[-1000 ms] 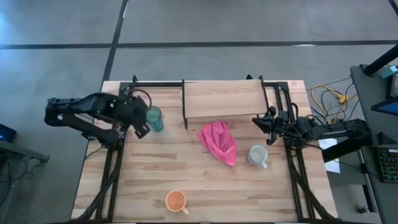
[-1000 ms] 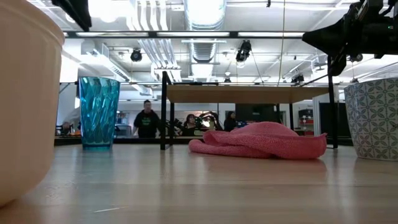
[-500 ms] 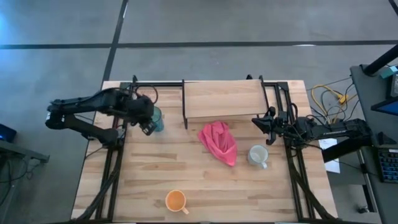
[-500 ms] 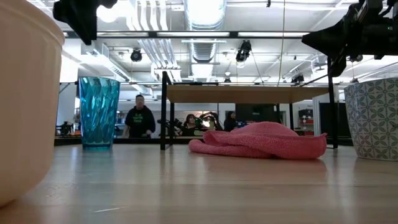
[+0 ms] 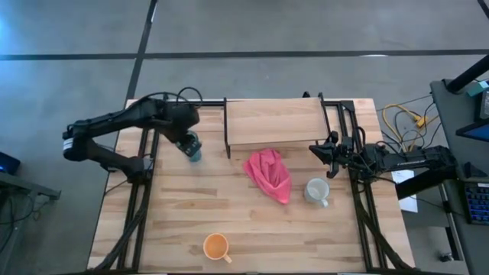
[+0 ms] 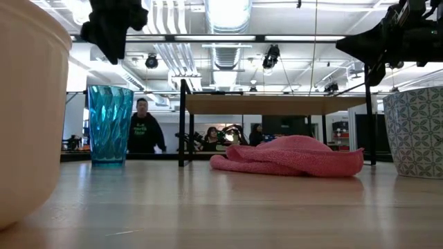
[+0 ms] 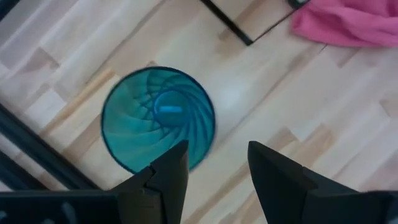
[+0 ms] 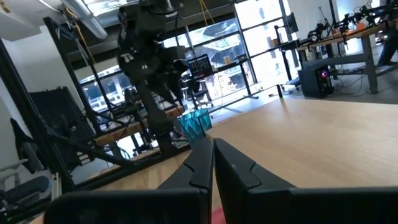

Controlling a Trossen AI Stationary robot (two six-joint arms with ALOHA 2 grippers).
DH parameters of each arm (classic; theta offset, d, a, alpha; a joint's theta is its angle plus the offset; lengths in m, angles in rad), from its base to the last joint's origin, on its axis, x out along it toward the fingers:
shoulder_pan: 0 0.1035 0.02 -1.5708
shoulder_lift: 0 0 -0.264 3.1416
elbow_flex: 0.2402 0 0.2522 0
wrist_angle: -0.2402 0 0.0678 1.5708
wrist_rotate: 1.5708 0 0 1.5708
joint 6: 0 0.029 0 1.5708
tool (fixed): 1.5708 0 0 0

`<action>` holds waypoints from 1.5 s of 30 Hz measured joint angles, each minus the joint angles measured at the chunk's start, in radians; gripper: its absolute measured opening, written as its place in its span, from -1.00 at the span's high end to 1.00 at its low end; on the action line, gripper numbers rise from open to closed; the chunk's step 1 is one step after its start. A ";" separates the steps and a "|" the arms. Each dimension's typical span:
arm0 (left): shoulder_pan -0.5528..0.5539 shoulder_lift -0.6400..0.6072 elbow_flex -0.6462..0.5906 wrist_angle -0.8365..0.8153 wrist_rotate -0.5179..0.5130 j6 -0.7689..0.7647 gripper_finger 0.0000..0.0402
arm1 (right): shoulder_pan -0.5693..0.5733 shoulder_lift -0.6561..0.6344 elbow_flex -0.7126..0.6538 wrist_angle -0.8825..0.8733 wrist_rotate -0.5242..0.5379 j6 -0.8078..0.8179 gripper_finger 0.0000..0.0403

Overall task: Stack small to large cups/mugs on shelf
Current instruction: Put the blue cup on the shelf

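Note:
The teal tumbler [image 5: 193, 150] [image 6: 109, 124] [image 7: 158, 118] stands upright on its base near the table's left side, just left of the shelf. My left gripper [image 5: 186, 141] [image 6: 114, 31] [image 7: 217, 163] hangs open above it, pointing down, clear of its rim. The white patterned mug [image 5: 315, 190] [image 6: 415, 131] stands at the right, and the orange mug [image 5: 217, 246] [image 6: 28, 111] stands near the near edge. The light-wood shelf [image 5: 275, 122] [image 6: 277, 104] stands on black legs at the far middle. My right gripper [image 5: 317, 150] [image 8: 211, 160] waits shut beside the shelf's right end.
A pink cloth [image 5: 269, 174] [image 6: 291, 155] lies crumpled on the table in front of the shelf, between the tumbler and the white mug. Black frame rails run along both table sides. A person [image 6: 142, 128] walks in the room beyond the table.
My left gripper has swung from the tumbler's left side toward the table's right and far edge. It now hangs over the tumbler and has tipped to point down. The tumbler and the mugs have stayed put. The person behind has walked left.

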 joint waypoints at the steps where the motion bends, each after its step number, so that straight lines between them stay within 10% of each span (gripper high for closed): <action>1: 0.012 0.014 0.000 -0.003 0.000 0.008 0.24 | 0.000 0.000 0.000 -0.002 0.000 0.000 0.96; 45: 0.064 0.259 0.000 0.024 0.032 0.110 0.26 | 0.000 0.000 0.000 -0.023 0.000 -0.001 0.96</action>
